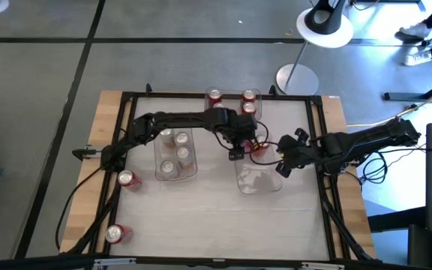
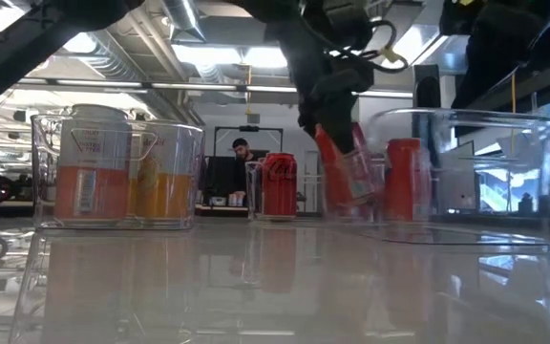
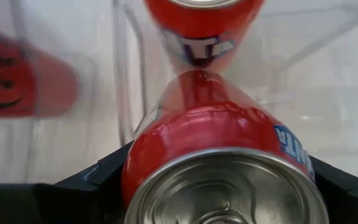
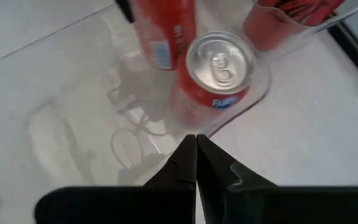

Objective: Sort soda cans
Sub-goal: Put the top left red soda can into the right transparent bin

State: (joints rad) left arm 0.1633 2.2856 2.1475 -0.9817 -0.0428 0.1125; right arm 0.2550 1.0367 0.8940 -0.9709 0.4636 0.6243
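We've got the left end effector (image 1: 240,148) clamped on a red aluminium soda can (image 3: 219,158), tilted into the clear plastic bin (image 1: 257,182) for dropping, right end effector (image 4: 196,149) pinched empty.

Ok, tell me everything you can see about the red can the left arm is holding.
The red cylindrical metal soda can has a silver top with a pull tab and a blue logo patch on its side. It looks undented and unopened. The left hand is shut on it, dark fingers on either side of its body. It hangs tilted at the back end of the clear rectangular plastic bin on the right; whether it touches that bin is unclear.
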